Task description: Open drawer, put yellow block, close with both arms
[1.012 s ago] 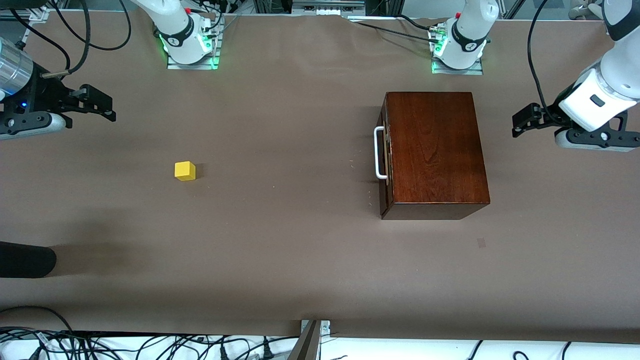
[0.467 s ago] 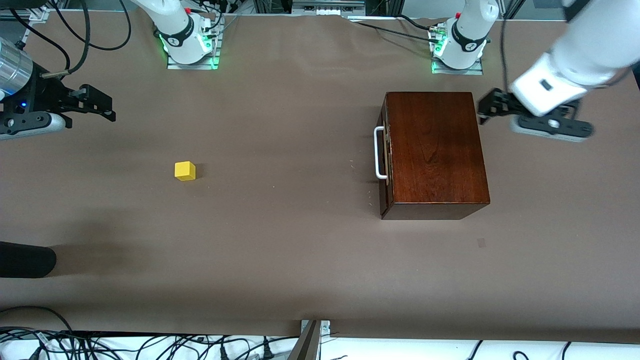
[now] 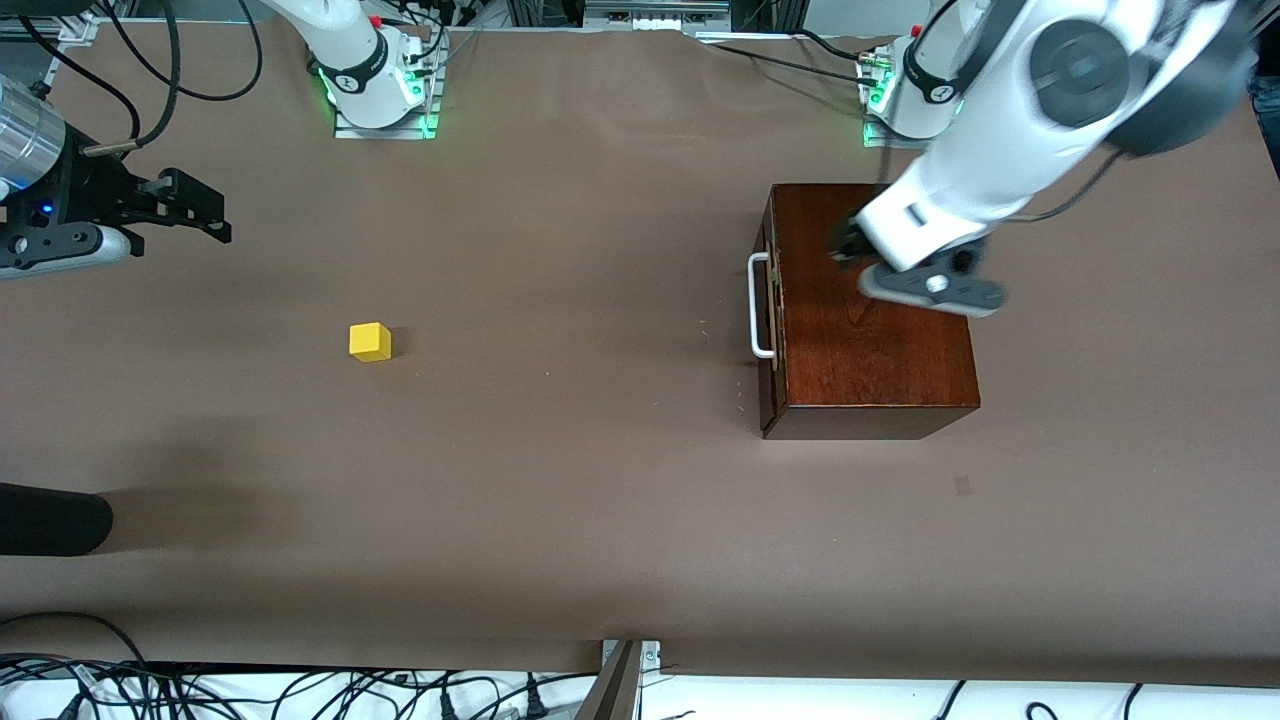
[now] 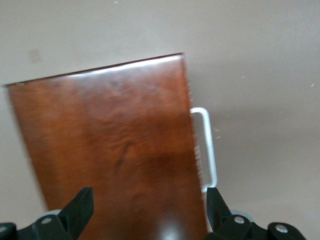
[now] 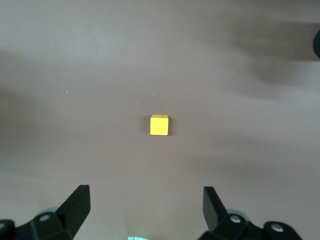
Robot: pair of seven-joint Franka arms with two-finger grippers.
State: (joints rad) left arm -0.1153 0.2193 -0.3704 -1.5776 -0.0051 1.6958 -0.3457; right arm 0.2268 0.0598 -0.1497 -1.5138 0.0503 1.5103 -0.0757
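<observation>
The dark reddish-brown wooden box point(image 3: 880, 340) stands toward the left arm's end of the table. Its drawer is pushed in, with the white handle point(image 3: 758, 305) facing the right arm's end. My left gripper point(image 3: 848, 245) hangs open over the box top point(image 4: 110, 150), with nothing between its fingers point(image 4: 80, 210); the handle point(image 4: 209, 145) shows beside one fingertip. The yellow block point(image 3: 370, 342) lies alone on the brown table toward the right arm's end. My right gripper point(image 3: 210, 212) waits open in the air near that end. In the right wrist view the block point(image 5: 159, 125) lies ahead of the open gripper point(image 5: 145, 205).
A dark rounded object point(image 3: 50, 520) reaches in at the table edge toward the right arm's end, nearer the camera than the block. Cables point(image 3: 300, 690) run along the near edge. The arm bases point(image 3: 380, 90) stand at the table's back edge.
The left arm has swung in from its end of the table and now hangs over the box top. The right arm, block and box have not moved.
</observation>
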